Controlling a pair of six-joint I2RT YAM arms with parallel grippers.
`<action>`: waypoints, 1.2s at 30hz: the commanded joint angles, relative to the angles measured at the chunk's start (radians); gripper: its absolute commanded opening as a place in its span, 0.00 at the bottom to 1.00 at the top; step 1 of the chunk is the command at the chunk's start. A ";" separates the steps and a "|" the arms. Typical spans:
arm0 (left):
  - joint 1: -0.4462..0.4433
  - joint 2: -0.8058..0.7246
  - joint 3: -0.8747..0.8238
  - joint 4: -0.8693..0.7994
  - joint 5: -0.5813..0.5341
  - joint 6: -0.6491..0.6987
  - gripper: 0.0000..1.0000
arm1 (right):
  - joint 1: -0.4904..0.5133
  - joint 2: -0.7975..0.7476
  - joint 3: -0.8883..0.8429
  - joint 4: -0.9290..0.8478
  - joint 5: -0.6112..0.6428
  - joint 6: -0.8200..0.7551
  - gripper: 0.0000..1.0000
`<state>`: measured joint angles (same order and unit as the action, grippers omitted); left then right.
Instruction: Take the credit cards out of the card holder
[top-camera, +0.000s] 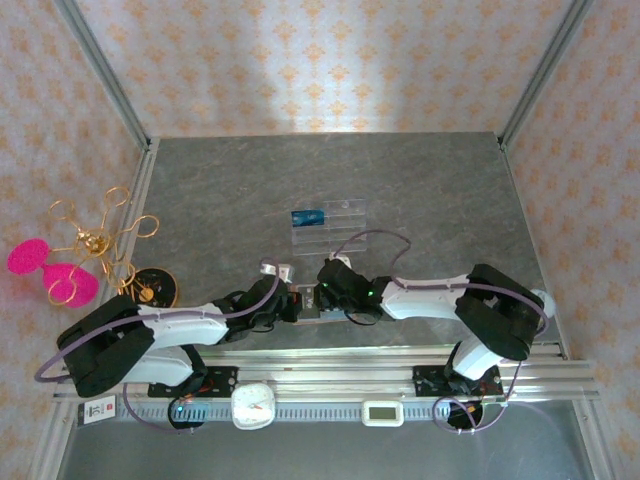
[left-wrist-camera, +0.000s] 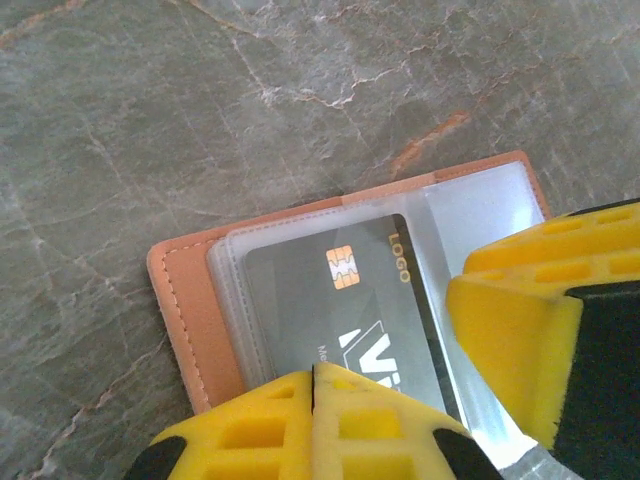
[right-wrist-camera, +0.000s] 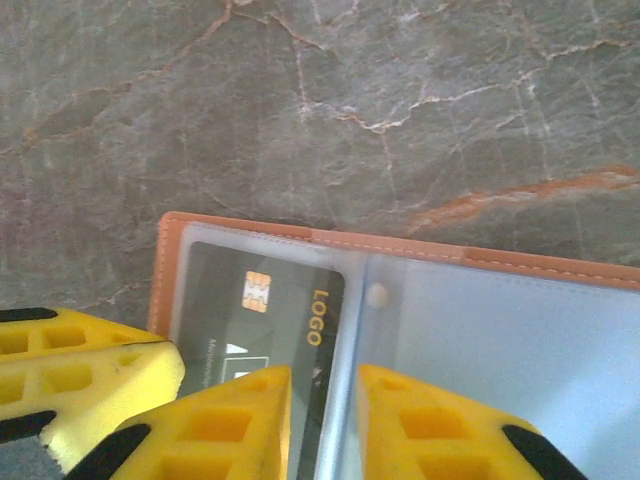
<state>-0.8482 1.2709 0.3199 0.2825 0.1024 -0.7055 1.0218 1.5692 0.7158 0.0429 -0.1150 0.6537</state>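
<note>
Pale wallpaper (top-camera: 330, 60) with orange motifs encloses a grey marbled tabletop (top-camera: 220, 190); aluminium posts (top-camera: 101, 65) stand at its back corners.

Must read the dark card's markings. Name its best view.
Left wrist: the dark card shows its chip, LOGO and white mark through the clear sleeve. Right wrist shows less of it, cut by yellow fingers. Top external is too distant to tell.

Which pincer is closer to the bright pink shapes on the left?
Left. The left pincer sits at the brown wallet, right of the pink shapes; the right pincer is at the wallet too, on its farther side.
</note>
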 joint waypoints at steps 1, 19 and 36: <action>0.006 -0.029 0.006 -0.057 -0.032 0.026 0.00 | -0.015 -0.013 -0.020 0.028 -0.042 0.020 0.22; -0.011 0.111 -0.020 0.018 0.019 0.015 0.00 | -0.037 0.033 -0.079 0.145 -0.156 0.051 0.06; 0.002 0.005 -0.062 -0.021 -0.016 0.003 0.00 | -0.044 -0.057 -0.105 -0.023 0.002 0.105 0.00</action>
<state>-0.8490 1.2972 0.2859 0.3546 0.0925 -0.7025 0.9764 1.5402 0.6250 0.0864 -0.1722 0.7448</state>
